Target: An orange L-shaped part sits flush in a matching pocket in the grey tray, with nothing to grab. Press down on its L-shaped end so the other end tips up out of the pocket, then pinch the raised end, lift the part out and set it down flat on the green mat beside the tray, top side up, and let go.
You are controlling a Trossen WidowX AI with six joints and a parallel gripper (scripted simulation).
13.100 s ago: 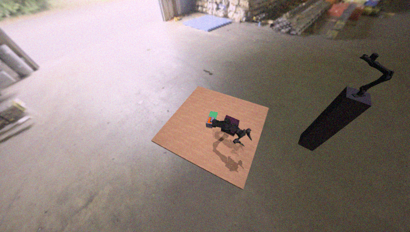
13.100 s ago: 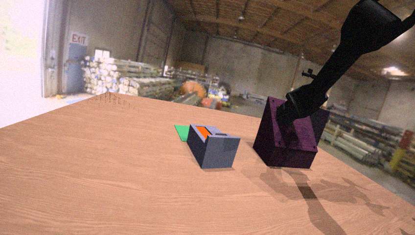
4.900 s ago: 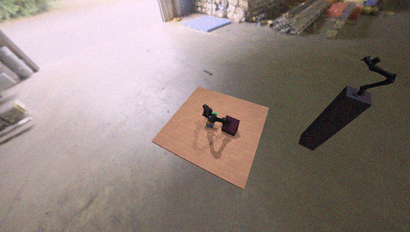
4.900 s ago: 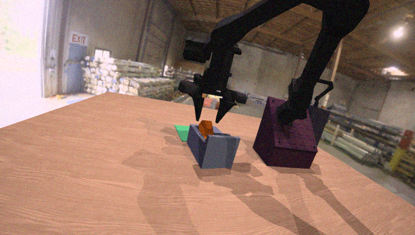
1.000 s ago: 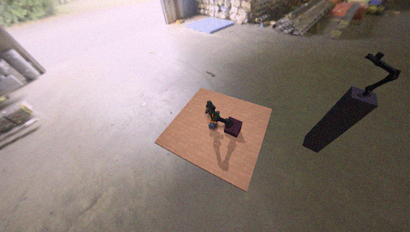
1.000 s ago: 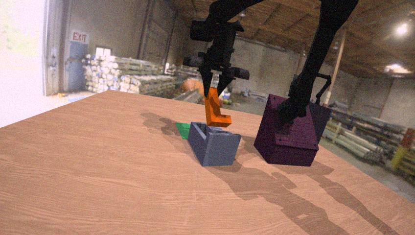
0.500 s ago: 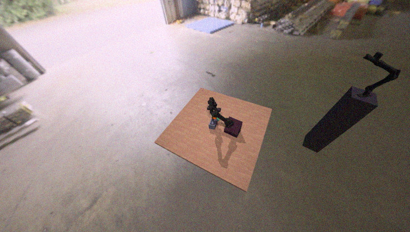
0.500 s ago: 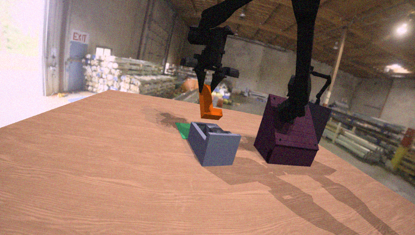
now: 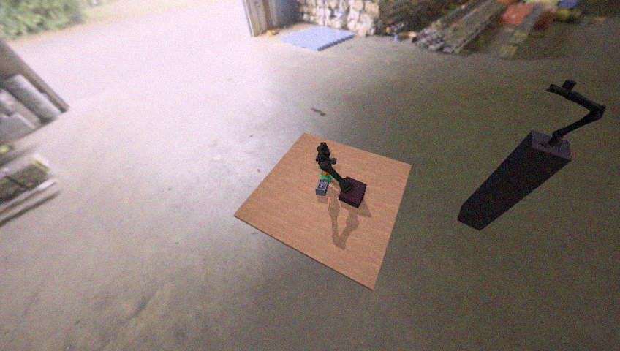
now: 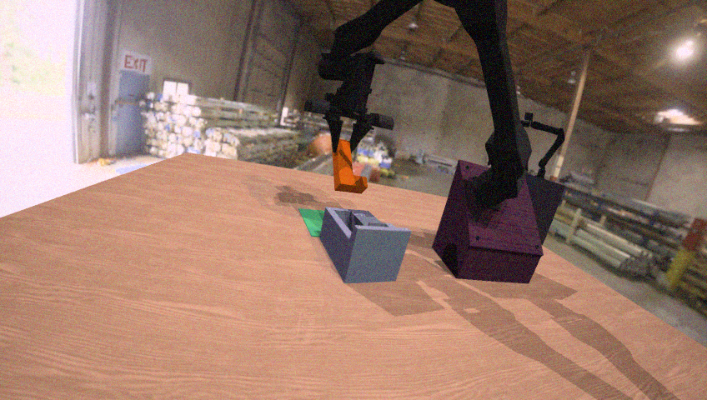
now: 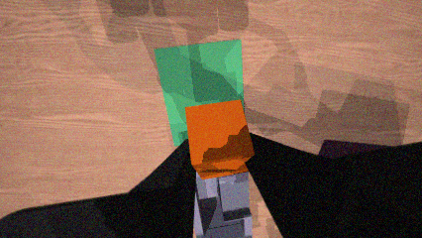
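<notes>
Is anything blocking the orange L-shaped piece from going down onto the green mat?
Nothing visible does. The gripper holds the orange L-shaped part in the air, and the flat green mat lies bare beyond the grey tray.

Orange L-part (image 10: 345,168) hangs upright, foot down, above the green mat; green mat (image 10: 312,220) just behind the tray.

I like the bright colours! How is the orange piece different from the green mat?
The orange piece hangs upright in the air, pinched by the gripper; the green mat lies flat on the wooden table. The orange piece is a chunky L shape; the green mat is a thin flat rectangle. The grey tray hides part of the mat, not the piece. Both are one bright colour.
</notes>
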